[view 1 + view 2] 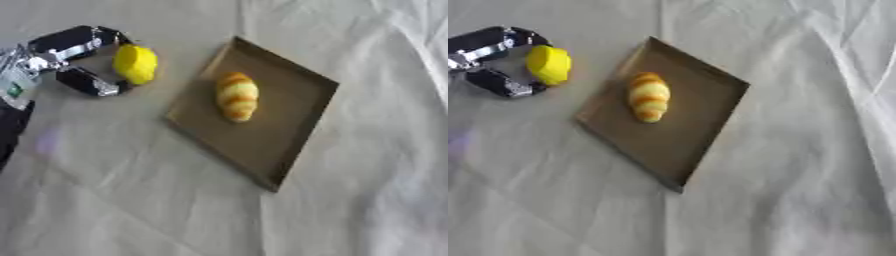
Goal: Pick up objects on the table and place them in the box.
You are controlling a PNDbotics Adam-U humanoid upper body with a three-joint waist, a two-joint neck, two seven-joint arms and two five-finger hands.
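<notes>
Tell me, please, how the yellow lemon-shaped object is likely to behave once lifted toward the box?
The lemon, lying at the open fingertips of the left hand, looks rounded and smooth, so it may slip or twist. Released in the shallow box, it might roll toward the croissant.

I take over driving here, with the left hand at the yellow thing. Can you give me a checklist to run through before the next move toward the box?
1. Grasp: left hand has fingers and thumb open at the lemon, one above, one below. Not held yet.
2. Lemon lifted off the tablecloth: cannot tell.
3. Path to the box: only bare cloth between lemon and its near edge. Ok.
4. Room in the box: a croissant lies in its upper left part; the lower part is free. Ok.
5. Box lies flat and open. Ok.
6. Right hand: not in view, so its clearance cannot be told.
</notes>
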